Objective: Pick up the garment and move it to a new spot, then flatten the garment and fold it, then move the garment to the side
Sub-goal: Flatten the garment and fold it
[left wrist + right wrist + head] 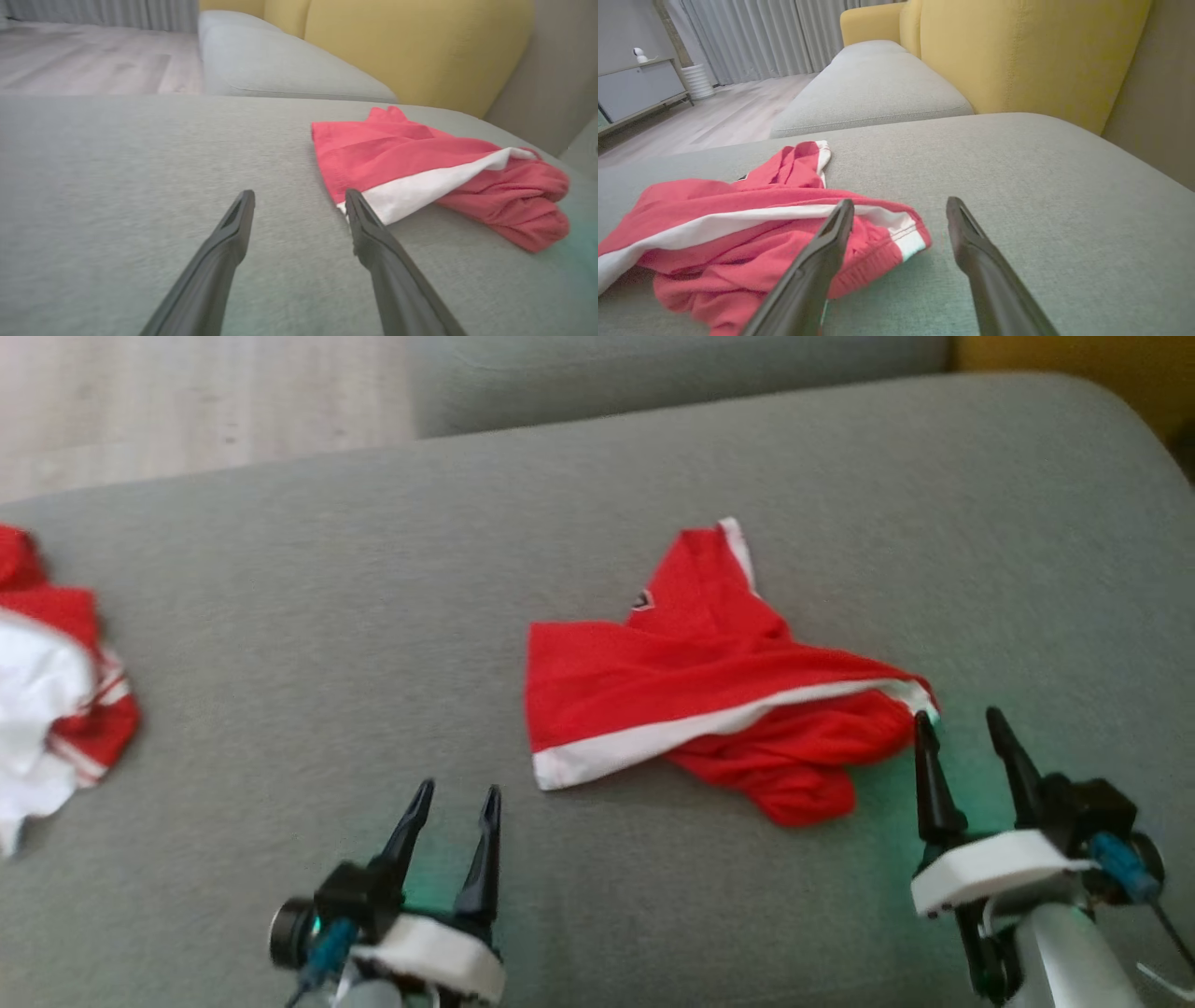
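While the two grippers hung low over the wide grey fabric sofa cushion (373,569), each had its two long dark fingers spread apart and nothing between them. The left gripper (458,791) stood released near the white-hemmed near corner of the task's thing, a crumpled red garment with white trim (691,681), but apart from it. The right gripper (959,715) was likewise released. Its left finger sat just beside the garment's white-banded right end; whether it touched the cloth could not be told.

One such garment lay bunched near the middle of the cushion, a white band running across it and a small dark badge on its far part. A second heap, a rumpled red-and-white cloth (56,681), lay well apart at the cushion's left edge.

Beyond it was a second grey seat cushion (873,88), with yellow upholstered backrests (1017,56) beside it. Farther off were pale wood flooring (728,112), grey curtains (761,37), one low grey cabinet (640,88) and one white ribbed cylinder (697,81), its inside hidden.
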